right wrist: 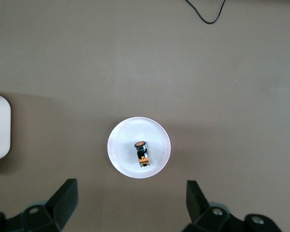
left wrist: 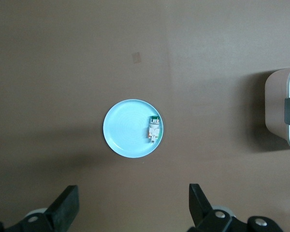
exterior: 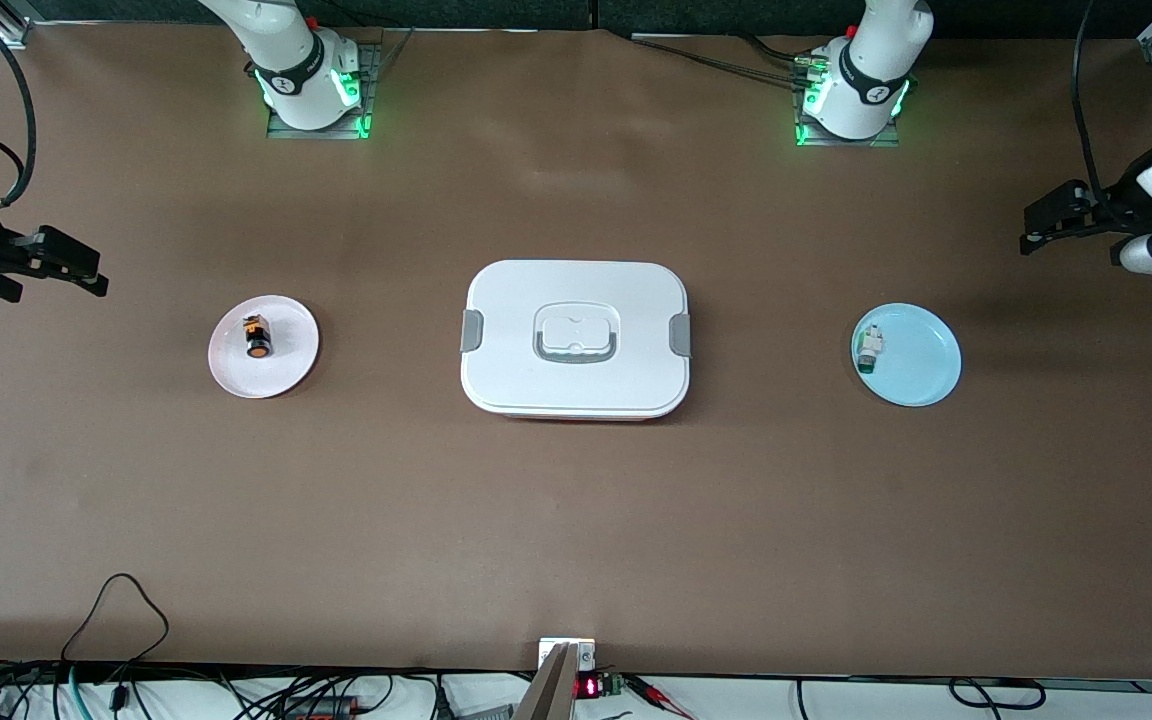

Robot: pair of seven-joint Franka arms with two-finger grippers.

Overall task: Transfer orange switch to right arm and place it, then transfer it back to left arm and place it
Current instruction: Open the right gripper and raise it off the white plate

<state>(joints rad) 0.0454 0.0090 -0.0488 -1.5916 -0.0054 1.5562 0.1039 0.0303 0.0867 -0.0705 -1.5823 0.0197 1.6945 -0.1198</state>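
The orange switch [exterior: 256, 336] lies on its side on a pale pink plate [exterior: 294, 352] toward the right arm's end of the table. In the right wrist view the switch [right wrist: 141, 153] sits well below my right gripper [right wrist: 130, 191], which is open and empty. That right gripper [exterior: 86, 270] hangs high over the pale pink plate at its own end. The white box [exterior: 576, 338] stands shut in the middle of the table, between the two plates. My left gripper [exterior: 1041, 228] hangs high over the table's other end; the left wrist view shows the left gripper [left wrist: 131, 198] open and empty.
A light blue plate [exterior: 921, 362] toward the left arm's end holds a small white part with a green tip [exterior: 870, 349]; the left wrist view shows this plate [left wrist: 125, 128] and part [left wrist: 154, 129]. Cables [exterior: 121, 600] lie along the table edge nearest the camera.
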